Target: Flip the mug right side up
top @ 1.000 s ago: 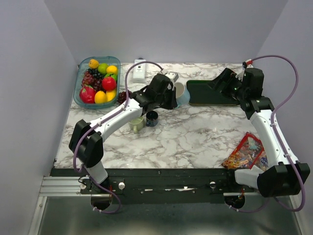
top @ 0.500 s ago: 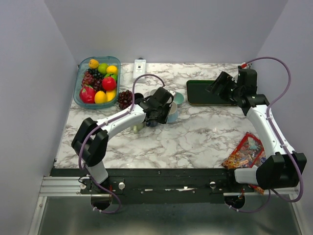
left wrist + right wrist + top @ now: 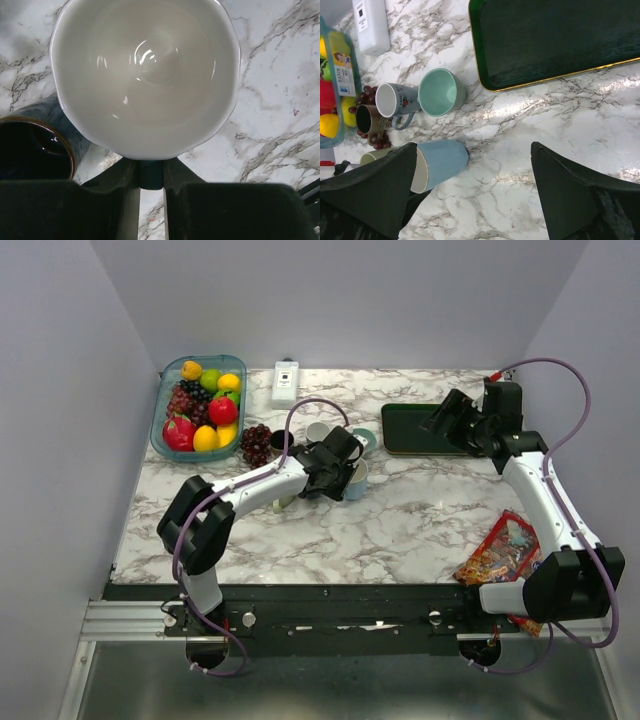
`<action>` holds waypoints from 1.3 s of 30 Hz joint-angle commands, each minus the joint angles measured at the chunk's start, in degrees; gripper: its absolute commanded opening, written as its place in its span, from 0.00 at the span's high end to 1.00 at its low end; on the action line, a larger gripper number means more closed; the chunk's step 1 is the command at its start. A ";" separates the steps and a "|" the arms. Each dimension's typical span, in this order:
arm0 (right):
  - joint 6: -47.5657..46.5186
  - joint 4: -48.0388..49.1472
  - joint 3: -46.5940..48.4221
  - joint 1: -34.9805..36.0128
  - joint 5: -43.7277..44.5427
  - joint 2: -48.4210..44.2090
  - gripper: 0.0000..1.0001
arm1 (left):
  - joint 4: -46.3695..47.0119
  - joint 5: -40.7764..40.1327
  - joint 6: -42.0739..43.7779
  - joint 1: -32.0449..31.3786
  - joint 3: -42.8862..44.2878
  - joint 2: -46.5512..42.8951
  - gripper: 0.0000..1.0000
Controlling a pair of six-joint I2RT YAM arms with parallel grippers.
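**Mug** [image 3: 355,481]: one, pale blue outside, white inside. It is near the table's [image 3: 400,520] centre, mouth upward. I cannot tell whether its base rests on the marble.
- The left wrist view looks straight into its glossy bowl.
- The right wrist view shows its blue flank instead.

**Left gripper** [image 3: 150,175]: nipped tight on the mug's handle, a sliver of blue between the pads.

**Other cups**, five, making six vessels in all:
- Teal cup [image 3: 441,92] at 12 o'clock of the mug.
- Grey mug [image 3: 395,101] at 11 o'clock.
- Brown mug [image 3: 370,121] beside the grey one.
- Pale green cup [image 3: 280,502] at 9 o'clock.
- Dark navy cup [image 3: 31,152], a little to the left of the mug. It is plain only in the left wrist view.

**Right gripper** [image 3: 474,149]: spread wide and holding nothing, hanging over the green tray's [image 3: 420,430] near edge.

**Further items:**
- Green tray, one, at 2 o'clock.
- Fruit tub [image 3: 160,410], one, at 10 o'clock.
- Grape bunch [image 3: 257,443], one.
- White box [image 3: 285,381], one, at 11 o'clock.
- Snack packets [image 3: 503,550] at 4 o'clock.
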 commanded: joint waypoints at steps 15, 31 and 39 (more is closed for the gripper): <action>2.22 -4.63 2.55 0.21 8.90 -1.36 0.00 | 3.48 -11.41 -0.52 0.62 0.47 -17.29 0.02; -0.33 -2.25 5.62 0.21 17.61 -8.40 0.00 | -1.18 -27.58 -1.14 4.67 1.71 -39.19 0.01; 0.38 -1.99 5.27 0.21 16.20 -7.87 0.00 | -1.62 -28.47 -1.14 5.02 0.65 -41.57 0.01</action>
